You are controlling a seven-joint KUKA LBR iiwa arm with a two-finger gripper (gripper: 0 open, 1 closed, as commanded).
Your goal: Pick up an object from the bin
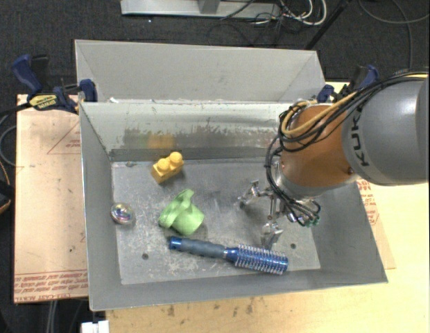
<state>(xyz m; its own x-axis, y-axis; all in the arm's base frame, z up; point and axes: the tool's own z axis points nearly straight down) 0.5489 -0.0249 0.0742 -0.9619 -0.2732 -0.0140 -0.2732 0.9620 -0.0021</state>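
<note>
Along the near side of the bin (215, 179) floor a blue hairbrush (229, 253) is laid flat, its handle pointed left and its bristled head right. That head is the thing nearest the gripper (265, 217), which is held low over bare floor just beyond it. The two fingers (273, 236) are seen spread apart, with nothing between them. As no object is enclosed, the intended thing cannot be told. If the brush is to be taken, it is judged that the fingers would best be set astride the narrow neck or handle rather than the broad head, turned across its length, lowered close to the floor and only then closed. A grip far from the middle of so long a thing would likely let it tilt or swing. Further left, well apart from the gripper, a soft-looking green toy (182, 212) is found, with a yellow toy (167, 166) near the back wall and a small shiny marble (122, 215) near the left wall. The gripper's body is masked by the orange cover (315, 151) and the cables (298, 127), and the floor under the arm on the right is hidden. Whether the lower fingertip touches the brush or the floor cannot be made out, and the green toy's exact form is hard to read.
</note>
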